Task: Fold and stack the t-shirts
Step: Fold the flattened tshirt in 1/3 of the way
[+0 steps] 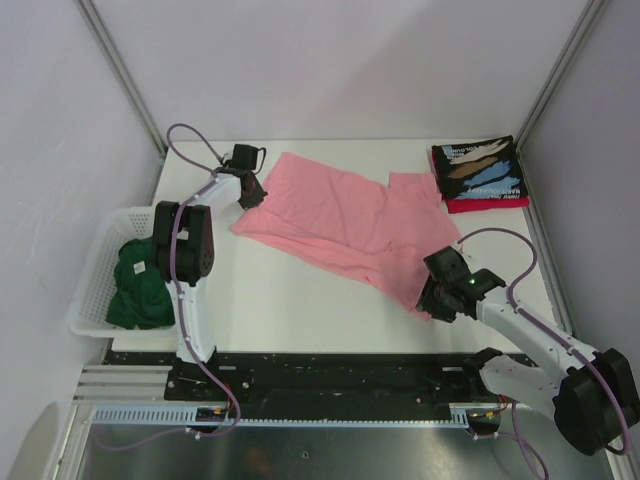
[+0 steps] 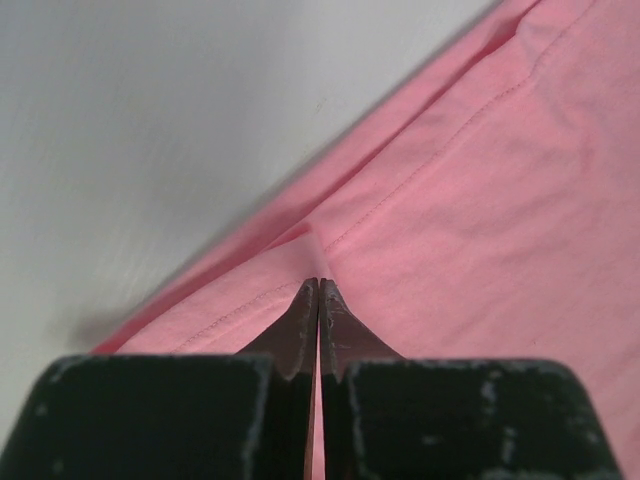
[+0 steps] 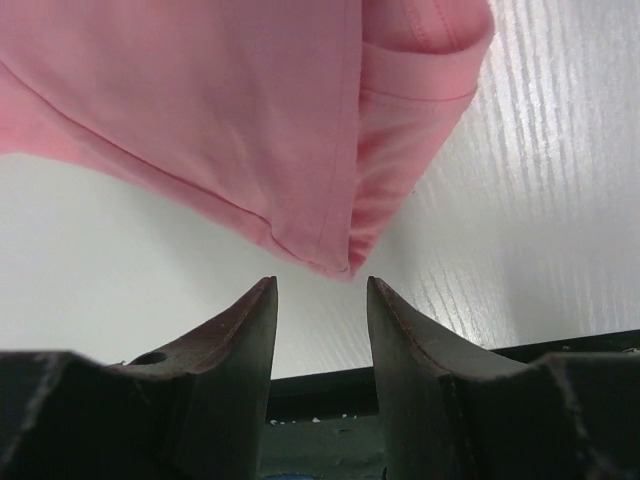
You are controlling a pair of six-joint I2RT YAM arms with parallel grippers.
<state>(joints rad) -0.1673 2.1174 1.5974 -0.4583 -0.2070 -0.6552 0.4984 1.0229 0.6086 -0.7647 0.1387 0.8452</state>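
Note:
A light pink t-shirt lies spread and rumpled across the middle of the table. My left gripper is shut on a fold at its far left edge; the left wrist view shows the jaws pinching pink cloth at the hem. My right gripper is open just short of the shirt's near right corner, with nothing between the jaws. A folded black t-shirt with blue, tan and white streaks lies on a folded red t-shirt at the back right. A dark green t-shirt sits crumpled in the basket.
A white slatted basket stands off the table's left side. The table's near edge and the black rail lie just on the near side of my right gripper. Metal frame posts rise at the back corners.

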